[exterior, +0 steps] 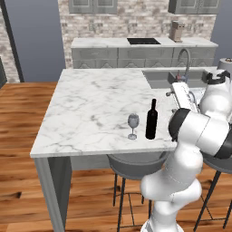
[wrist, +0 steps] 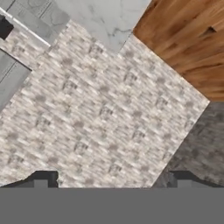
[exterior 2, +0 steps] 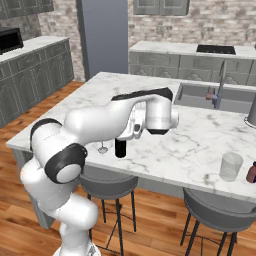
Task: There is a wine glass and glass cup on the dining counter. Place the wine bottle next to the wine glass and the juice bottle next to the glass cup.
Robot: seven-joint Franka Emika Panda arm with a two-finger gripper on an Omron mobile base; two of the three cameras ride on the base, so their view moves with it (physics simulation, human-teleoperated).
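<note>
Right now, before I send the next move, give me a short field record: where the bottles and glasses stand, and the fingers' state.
wine bottle: upright on the dining counter, near its front edge
wine glass: upright just beside the wine bottle, apart from it
glass cup: at the counter's other end, upright
juice bottle: beside the glass cup, cut by the frame edge
fingers: spread apart, nothing between them

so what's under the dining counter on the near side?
Under the dining counter edge: a grey stool below the wine bottle, a second stool near the glass cup, over wood floor. The arm covers part of the first stool.
</note>
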